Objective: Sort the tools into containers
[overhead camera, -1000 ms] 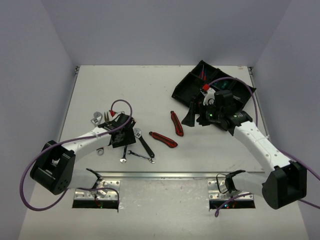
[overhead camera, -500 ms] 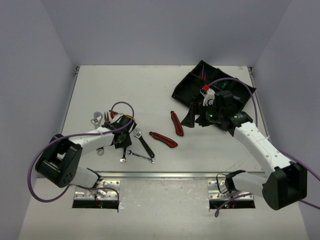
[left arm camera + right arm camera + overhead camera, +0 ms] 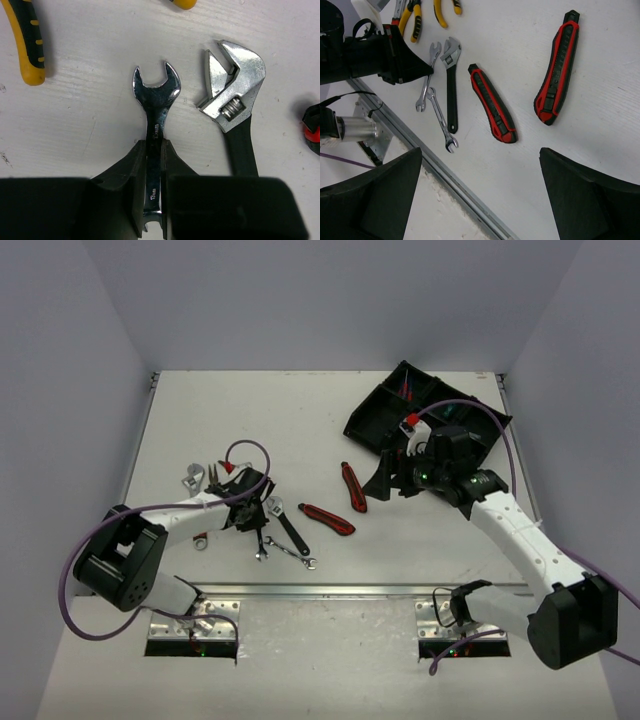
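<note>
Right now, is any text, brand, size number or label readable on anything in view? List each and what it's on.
Nothing reads cleanly.
Open-end wrench: stamped marks along its shank, too small and blurred to read.
Adjustable wrench: no lettering visible.
Utility knives: no lettering visible.
Tray: no label visible.

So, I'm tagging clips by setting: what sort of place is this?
Probably a robot lab cell: plain walls round a white table, two bolted arms, tools beside a black organiser tray.
</note>
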